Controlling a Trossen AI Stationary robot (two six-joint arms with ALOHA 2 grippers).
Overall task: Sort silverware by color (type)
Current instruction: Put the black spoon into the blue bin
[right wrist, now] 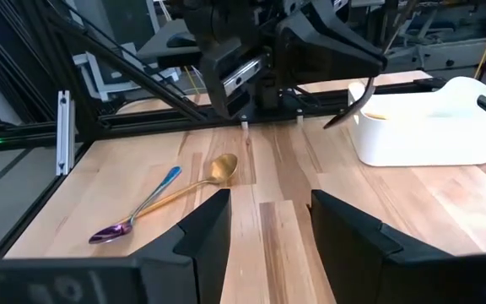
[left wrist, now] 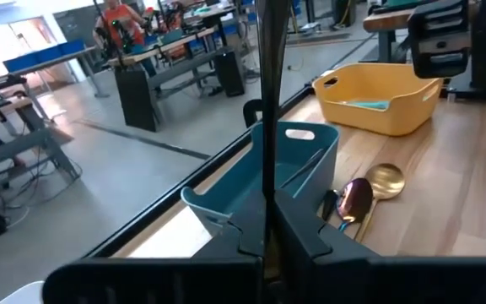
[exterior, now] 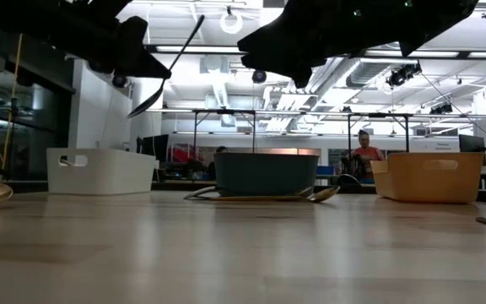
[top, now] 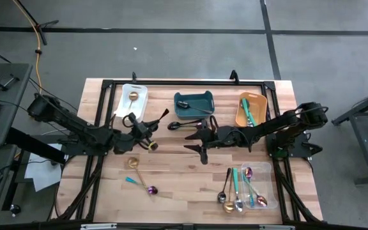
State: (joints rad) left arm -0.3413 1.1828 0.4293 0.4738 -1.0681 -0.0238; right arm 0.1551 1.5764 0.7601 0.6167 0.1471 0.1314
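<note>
My left gripper [top: 147, 131] hovers over the table left of centre, shut on a black spoon [exterior: 167, 76]. My right gripper [top: 193, 142] hangs open near the table's middle with nothing between its fingers [right wrist: 205, 228]. Below them a gold spoon [right wrist: 205, 177] and a purple spoon with a blue handle [right wrist: 133, 221] lie flat on the wood. A purple spoon [left wrist: 354, 198] and another gold one [left wrist: 385, 179] lie beside the teal bin [top: 193, 105]. My left gripper pinches the black spoon's handle [left wrist: 267, 221] between its two fingers, close to the bowl end. The long handle juts out past the fingertips, slanting up toward the far edge. The bowl [exterior: 146, 103] hangs lower, and the whole spoon is clear of the table.
A white bin [top: 133, 99] holding a gold spoon, the teal bin holding a black utensil, and an orange bin [top: 251, 108] with teal-handled pieces stand along the far edge. A clear bin [top: 251, 188] with several spoons sits near right. Bare wood lies at the near middle.
</note>
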